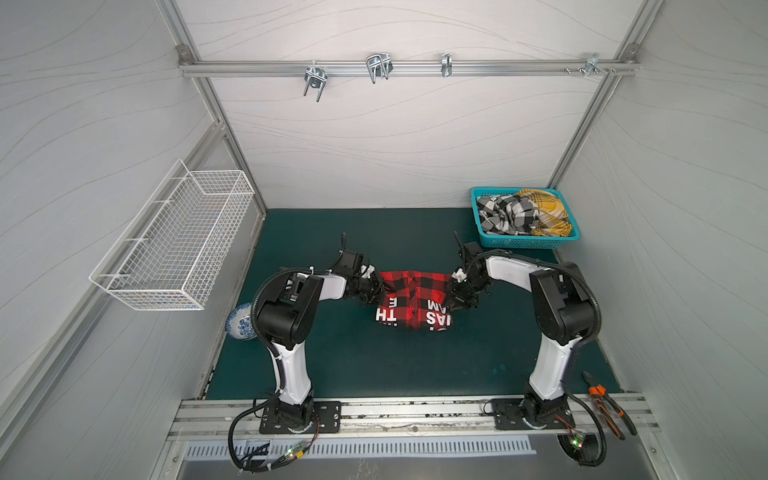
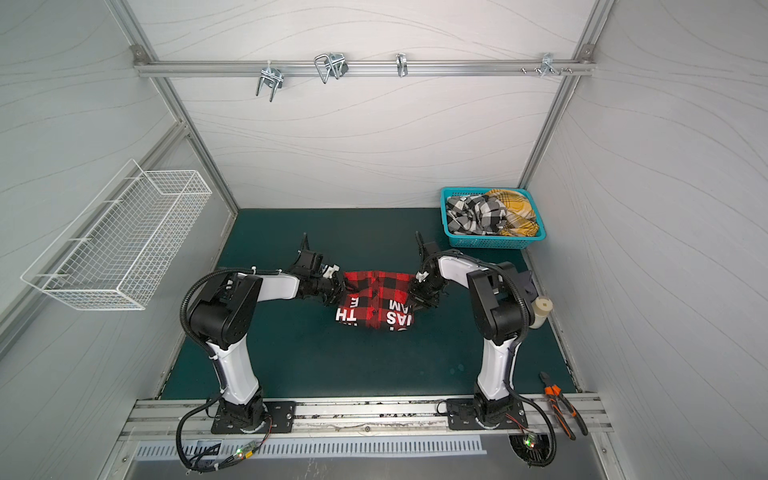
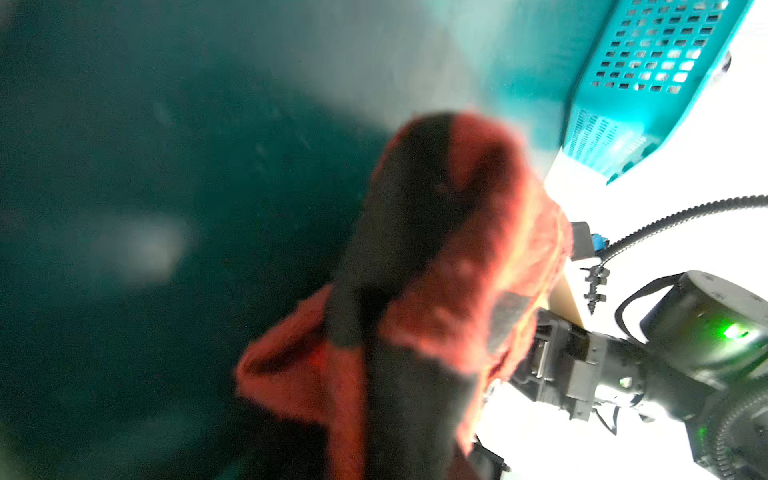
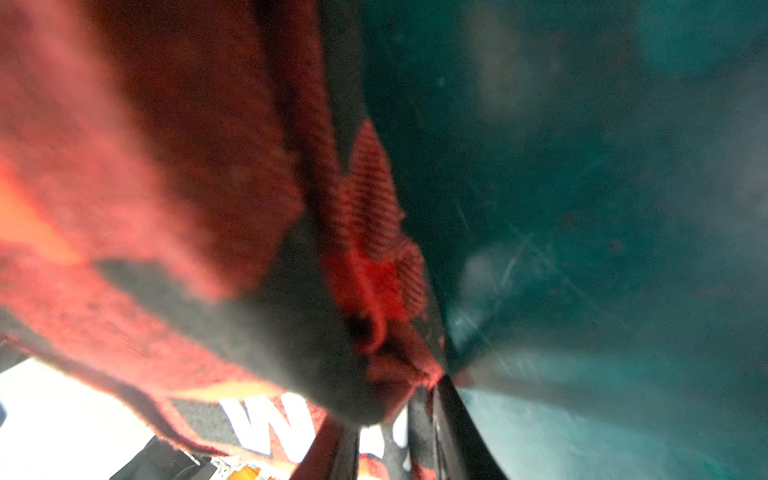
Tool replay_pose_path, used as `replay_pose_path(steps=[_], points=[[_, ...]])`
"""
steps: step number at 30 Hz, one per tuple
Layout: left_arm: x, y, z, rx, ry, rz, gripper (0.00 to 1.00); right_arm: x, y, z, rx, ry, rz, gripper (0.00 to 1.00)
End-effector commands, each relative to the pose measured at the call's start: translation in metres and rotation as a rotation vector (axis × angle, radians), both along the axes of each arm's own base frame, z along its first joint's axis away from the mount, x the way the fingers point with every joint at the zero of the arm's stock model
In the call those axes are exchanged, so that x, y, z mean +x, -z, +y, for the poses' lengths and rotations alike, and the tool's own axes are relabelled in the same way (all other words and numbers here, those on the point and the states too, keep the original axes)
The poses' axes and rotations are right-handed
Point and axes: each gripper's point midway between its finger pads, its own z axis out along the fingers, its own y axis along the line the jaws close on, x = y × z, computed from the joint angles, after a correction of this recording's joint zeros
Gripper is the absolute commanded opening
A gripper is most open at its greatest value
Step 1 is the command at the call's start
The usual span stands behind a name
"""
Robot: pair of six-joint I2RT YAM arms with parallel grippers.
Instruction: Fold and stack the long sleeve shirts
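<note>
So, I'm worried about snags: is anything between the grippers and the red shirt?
Nothing visible. The left gripper and right gripper are each against a far corner of the red shirt; the teal basket stands well apart.

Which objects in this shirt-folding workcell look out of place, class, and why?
Orange-handled pliers lie across the aluminium front rail, and a blue-and-white patterned ceramic dish sits at the left edge of the dark green table mat. Neither belongs to shirt folding.
</note>
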Motion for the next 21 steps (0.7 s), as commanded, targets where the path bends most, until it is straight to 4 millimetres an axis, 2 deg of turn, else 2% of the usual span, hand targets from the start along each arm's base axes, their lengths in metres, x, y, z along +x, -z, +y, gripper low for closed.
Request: replay_pose_path(steps=[1, 3, 6, 11, 15, 21], points=[[0.014, -0.039, -0.01, -0.03, 0.006, -0.07, 0.07, -0.008, -0.001, -0.004, -0.015, 0.005, 0.007, 0.29], [0.014, -0.043, -0.01, -0.021, 0.011, -0.071, 0.0, -0.006, -0.016, -0.004, -0.003, 0.008, -0.027, 0.29], [0.014, -0.049, -0.009, -0.017, 0.021, -0.084, 0.0, -0.008, -0.041, -0.006, 0.01, 0.012, -0.076, 0.29], [0.01, -0.048, -0.009, -0.013, 0.03, -0.086, 0.0, -0.018, -0.07, -0.012, 0.021, 0.015, -0.128, 0.29], [0.004, -0.045, -0.006, -0.009, 0.03, -0.085, 0.0, -0.03, -0.086, -0.019, 0.022, 0.027, -0.157, 0.29], [-0.002, -0.038, -0.001, 0.001, 0.03, -0.085, 0.0, -0.05, -0.095, -0.03, 0.008, 0.047, -0.185, 0.29]])
